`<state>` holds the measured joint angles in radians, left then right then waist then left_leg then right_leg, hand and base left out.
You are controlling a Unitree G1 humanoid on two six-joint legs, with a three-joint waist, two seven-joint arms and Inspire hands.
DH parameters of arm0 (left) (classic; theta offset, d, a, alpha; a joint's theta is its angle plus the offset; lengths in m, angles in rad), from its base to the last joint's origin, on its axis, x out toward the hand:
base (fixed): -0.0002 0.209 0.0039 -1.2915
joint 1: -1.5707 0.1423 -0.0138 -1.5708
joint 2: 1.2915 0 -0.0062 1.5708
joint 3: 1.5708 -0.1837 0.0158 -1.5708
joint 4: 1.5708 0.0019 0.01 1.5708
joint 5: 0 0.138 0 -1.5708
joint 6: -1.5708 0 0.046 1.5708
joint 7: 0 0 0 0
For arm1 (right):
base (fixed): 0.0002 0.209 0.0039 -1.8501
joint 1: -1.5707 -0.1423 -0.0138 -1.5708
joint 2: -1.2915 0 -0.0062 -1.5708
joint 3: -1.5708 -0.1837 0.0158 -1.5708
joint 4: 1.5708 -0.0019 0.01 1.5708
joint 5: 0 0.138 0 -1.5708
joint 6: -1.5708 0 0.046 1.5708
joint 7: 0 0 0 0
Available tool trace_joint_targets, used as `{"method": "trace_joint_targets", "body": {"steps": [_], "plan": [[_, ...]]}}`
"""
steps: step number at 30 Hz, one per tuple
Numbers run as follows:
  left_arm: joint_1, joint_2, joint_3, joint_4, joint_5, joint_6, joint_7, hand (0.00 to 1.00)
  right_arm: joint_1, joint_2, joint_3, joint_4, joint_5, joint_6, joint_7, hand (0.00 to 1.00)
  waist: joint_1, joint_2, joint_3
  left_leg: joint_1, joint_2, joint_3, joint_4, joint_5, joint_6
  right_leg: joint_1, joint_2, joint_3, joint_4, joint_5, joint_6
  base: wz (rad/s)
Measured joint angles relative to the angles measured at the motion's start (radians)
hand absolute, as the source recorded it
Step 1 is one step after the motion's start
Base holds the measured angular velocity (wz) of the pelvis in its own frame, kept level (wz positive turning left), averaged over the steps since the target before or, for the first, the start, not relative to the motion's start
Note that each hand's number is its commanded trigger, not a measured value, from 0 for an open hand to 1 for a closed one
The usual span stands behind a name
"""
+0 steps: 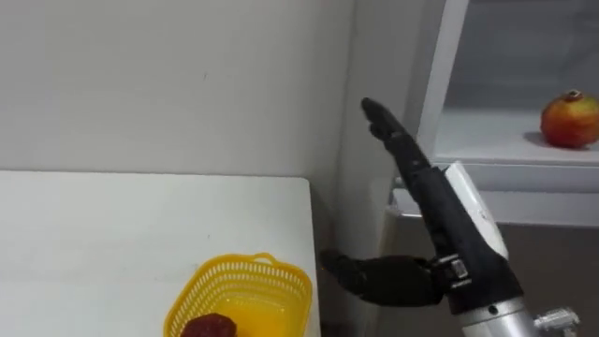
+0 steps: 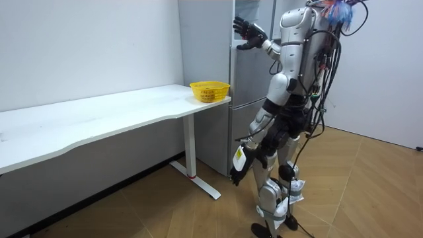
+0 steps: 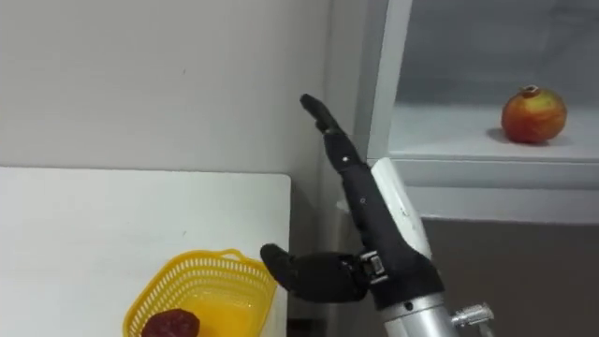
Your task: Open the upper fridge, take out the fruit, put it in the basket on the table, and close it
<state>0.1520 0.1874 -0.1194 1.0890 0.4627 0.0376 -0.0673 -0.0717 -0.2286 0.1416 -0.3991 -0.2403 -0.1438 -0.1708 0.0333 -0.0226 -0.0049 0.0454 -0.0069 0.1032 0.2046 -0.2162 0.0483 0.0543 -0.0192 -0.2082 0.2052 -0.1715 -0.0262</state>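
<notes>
Pomegranate (image 1: 569, 120) sits alone on the upper fridge shelf (image 1: 487, 140). Right hand (image 1: 435, 211) is raised left of it, fingers straight, holding nothing. Left hand (image 2: 238, 173) hangs by the thigh. The fruit looks firm, smooth-skinned, fairly heavy and likely to roll. Best cupped round the middle, clear of the crown.

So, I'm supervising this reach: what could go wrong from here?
The round fruit sits loose on the fridge shelf; the open right hand could nudge it rolling. That hand is beside the fridge frame and might clip it. The yellow basket stands at the table's edge, easy to miss.
</notes>
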Motion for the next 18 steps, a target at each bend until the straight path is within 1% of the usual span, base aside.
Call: {"method": "trace_joint_targets", "body": {"steps": [4,5,6,7,9,12,18], "plan": [[0.000,-0.003,0.002,0.015,0.000,-0.003,0.019,0.00,0.016,0.004,-0.064,-0.023,0.008,-0.011,-0.087,0.00,-0.014,-0.004,-0.0030,0.005,0.002,0.010,-0.006,0.000,0.000,-0.002,0.004,0.012,0.000,0.000,0.000,-0.09],[-0.004,-0.006,0.002,0.024,0.000,-0.003,0.023,0.00,0.017,0.004,-0.085,-0.030,0.004,-0.011,-0.117,0.00,-0.025,-0.007,-0.0044,0.008,0.002,0.011,-0.008,0.000,0.000,-0.002,0.004,0.013,0.000,0.000,0.000,-0.06],[-0.009,-0.010,0.003,0.036,0.000,-0.003,0.032,0.00,0.017,0.004,-0.100,-0.039,-0.004,-0.012,-0.149,0.00,-0.028,-0.007,-0.0046,0.012,0.002,0.014,-0.011,0.000,0.000,0.000,0.004,0.015,0.000,0.000,0.000,-0.08],[-0.008,-0.011,0.003,0.039,0.000,-0.003,0.037,0.00,0.017,0.004,-0.106,-0.042,-0.005,-0.015,-0.164,0.00,-0.029,-0.008,-0.0044,0.015,0.002,0.018,-0.013,0.000,0.000,0.000,0.005,0.017,0.000,0.000,0.000,-0.14],[-0.006,-0.011,0.003,0.044,0.000,-0.003,0.042,0.00,0.017,0.004,-0.133,-0.042,-0.006,-0.038,-0.223,0.00,-0.033,-0.011,-0.0044,0.020,0.004,0.025,-0.018,0.000,0.000,0.002,0.005,0.015,-0.001,0.000,0.000,-0.09],[-0.005,-0.011,0.003,0.050,0.000,-0.002,0.051,0.00,0.017,0.004,-0.153,-0.043,-0.005,-0.046,-0.282,0.00,-0.040,-0.017,-0.0034,0.019,0.004,0.025,-0.018,0.000,0.000,0.002,0.005,0.015,-0.001,0.000,0.000,0.00],[0.010,-0.011,0.003,0.055,0.001,-0.002,0.055,0.00,0.017,0.004,-0.173,-0.043,-0.007,-0.053,-0.352,0.00,-0.047,-0.024,-0.0006,0.019,0.004,0.025,-0.019,0.000,-0.001,0.002,0.005,0.014,-0.003,0.000,0.000,0.00]]}}
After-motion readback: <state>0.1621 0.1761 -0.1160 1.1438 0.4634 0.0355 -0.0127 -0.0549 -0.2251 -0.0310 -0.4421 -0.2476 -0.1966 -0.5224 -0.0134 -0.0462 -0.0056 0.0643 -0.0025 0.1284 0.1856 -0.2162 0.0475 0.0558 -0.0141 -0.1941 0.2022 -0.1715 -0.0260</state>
